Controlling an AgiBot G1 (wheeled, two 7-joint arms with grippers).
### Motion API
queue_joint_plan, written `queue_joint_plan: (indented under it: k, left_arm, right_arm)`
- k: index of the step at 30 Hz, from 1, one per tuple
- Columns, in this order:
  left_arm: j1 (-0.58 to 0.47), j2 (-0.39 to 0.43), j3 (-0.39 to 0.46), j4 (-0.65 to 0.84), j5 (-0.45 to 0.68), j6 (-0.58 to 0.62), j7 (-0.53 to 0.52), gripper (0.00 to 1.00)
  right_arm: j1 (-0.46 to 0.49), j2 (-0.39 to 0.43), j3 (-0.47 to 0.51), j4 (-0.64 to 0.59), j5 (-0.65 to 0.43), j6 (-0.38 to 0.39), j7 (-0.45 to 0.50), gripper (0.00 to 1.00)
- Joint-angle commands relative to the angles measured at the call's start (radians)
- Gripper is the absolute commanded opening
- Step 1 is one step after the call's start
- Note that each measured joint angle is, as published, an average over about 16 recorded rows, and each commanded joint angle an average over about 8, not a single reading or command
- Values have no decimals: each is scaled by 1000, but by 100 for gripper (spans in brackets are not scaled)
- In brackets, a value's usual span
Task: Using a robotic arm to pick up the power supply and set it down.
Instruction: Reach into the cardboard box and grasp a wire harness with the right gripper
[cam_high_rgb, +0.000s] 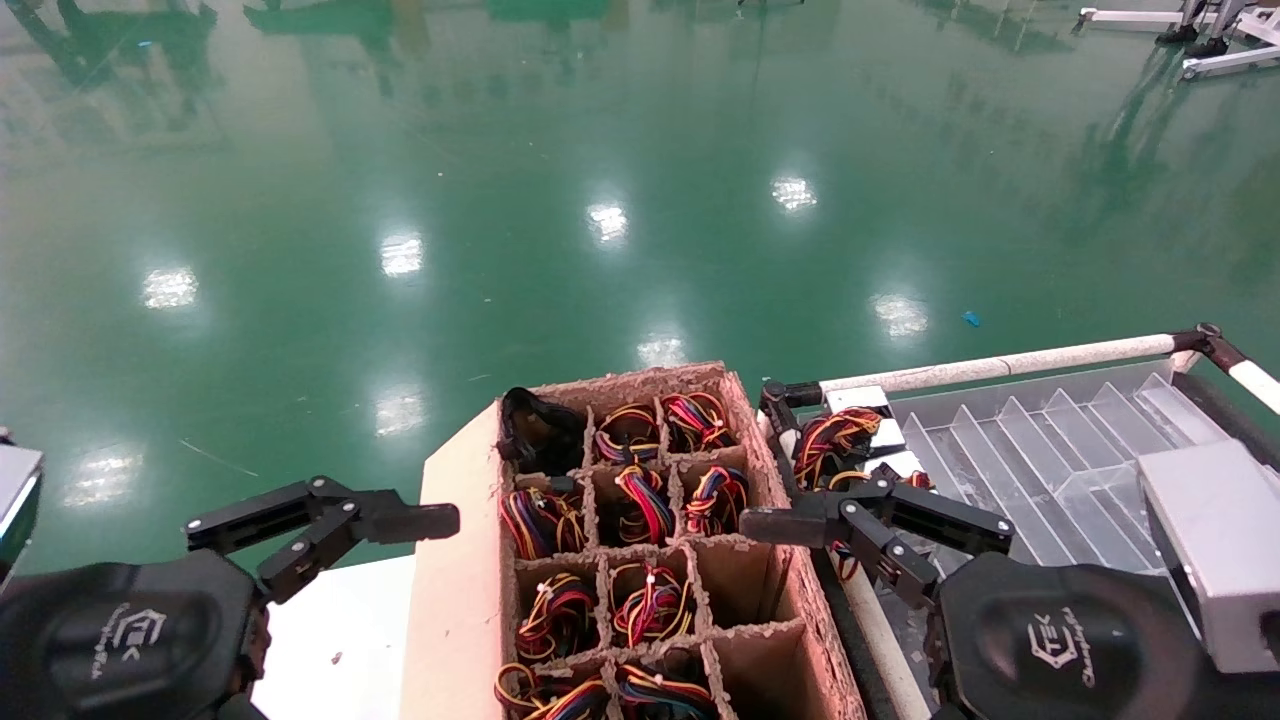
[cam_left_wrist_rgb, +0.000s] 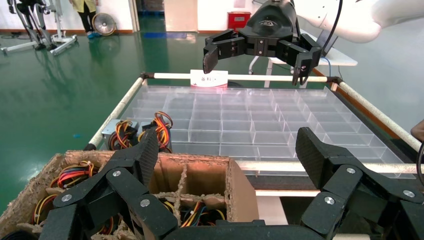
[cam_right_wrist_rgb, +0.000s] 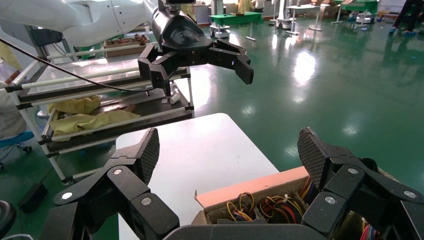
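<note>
Several power supplies, each topped with a bundle of red, yellow and black wires, stand in the cells of a cardboard box; one is in a middle cell. Two more power supplies lie in the near left corner of the clear tray, also seen in the left wrist view. My right gripper hangs open over the box's right wall and holds nothing. My left gripper is open and empty left of the box. Some cells on the box's right side show no wires.
The clear divided tray sits right of the box inside a white-tubed frame. A white table lies under and left of the box. A rack with yellow cloths stands beyond the left arm. Green floor surrounds everything.
</note>
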Motion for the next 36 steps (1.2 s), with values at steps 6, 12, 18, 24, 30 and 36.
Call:
queue_joint_plan:
  k: [6, 12, 18, 24, 30, 36]
  left_arm:
    - [0, 0, 0, 0, 0, 0, 0, 100]
    - [0, 0, 0, 0, 0, 0, 0, 100]
    - [0, 0, 0, 0, 0, 0, 0, 100]
    - [0, 0, 0, 0, 0, 0, 0, 100]
    - [0, 0, 0, 0, 0, 0, 0, 50]
    - [0, 0, 0, 0, 0, 0, 0, 0]
  right_arm:
    - [0, 0, 0, 0, 0, 0, 0, 100]
    - [0, 0, 0, 0, 0, 0, 0, 100]
    - [0, 0, 0, 0, 0, 0, 0, 100]
    - [0, 0, 0, 0, 0, 0, 0, 100]
    - [0, 0, 0, 0, 0, 0, 0, 100]
    - [0, 0, 0, 0, 0, 0, 0, 100]
